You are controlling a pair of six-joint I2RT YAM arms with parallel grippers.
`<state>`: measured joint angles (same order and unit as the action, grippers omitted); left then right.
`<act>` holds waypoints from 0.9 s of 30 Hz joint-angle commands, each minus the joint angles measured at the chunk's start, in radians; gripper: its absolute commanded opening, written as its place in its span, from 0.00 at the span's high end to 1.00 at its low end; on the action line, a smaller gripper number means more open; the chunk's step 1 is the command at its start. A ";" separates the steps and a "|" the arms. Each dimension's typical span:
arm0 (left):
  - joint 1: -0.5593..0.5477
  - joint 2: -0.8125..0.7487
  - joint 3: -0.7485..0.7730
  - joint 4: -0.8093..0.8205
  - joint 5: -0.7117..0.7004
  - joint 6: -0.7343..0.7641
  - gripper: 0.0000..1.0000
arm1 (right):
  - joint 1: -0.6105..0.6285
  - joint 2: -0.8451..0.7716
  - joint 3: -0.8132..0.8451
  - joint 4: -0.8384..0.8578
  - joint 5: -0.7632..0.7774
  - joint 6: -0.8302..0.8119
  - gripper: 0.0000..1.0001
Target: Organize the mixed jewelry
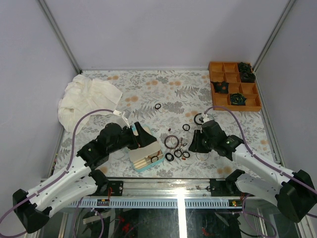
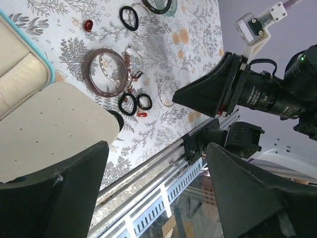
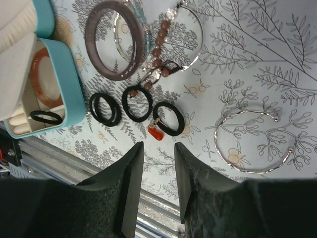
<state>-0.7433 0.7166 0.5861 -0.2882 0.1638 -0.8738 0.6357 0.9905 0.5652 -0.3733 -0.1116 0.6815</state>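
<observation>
Early going: in the right wrist view one black ring [image 3: 46, 117] and an orange bangle [image 3: 37, 74] lie in the case [image 3: 69, 94] at left, while most jewelry [image 1: 174, 144] lies loose at centre frame. The left gripper [image 1: 144, 136] hangs wide open and empty over the case. The right gripper [image 3: 157, 148] shows a narrow gap with nothing in it. Cloth [image 1: 88, 98] upper left and tray [image 1: 223, 63] upper right block nothing.
</observation>
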 commanded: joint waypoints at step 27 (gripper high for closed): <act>0.008 -0.020 -0.039 0.047 -0.004 0.035 0.20 | 0.277 -0.165 -0.013 -0.489 -0.144 0.075 0.63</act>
<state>-0.7433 0.7185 0.5674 -0.2707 0.1604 -0.8536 0.8383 0.8040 0.5121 -0.8513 -0.1860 0.7460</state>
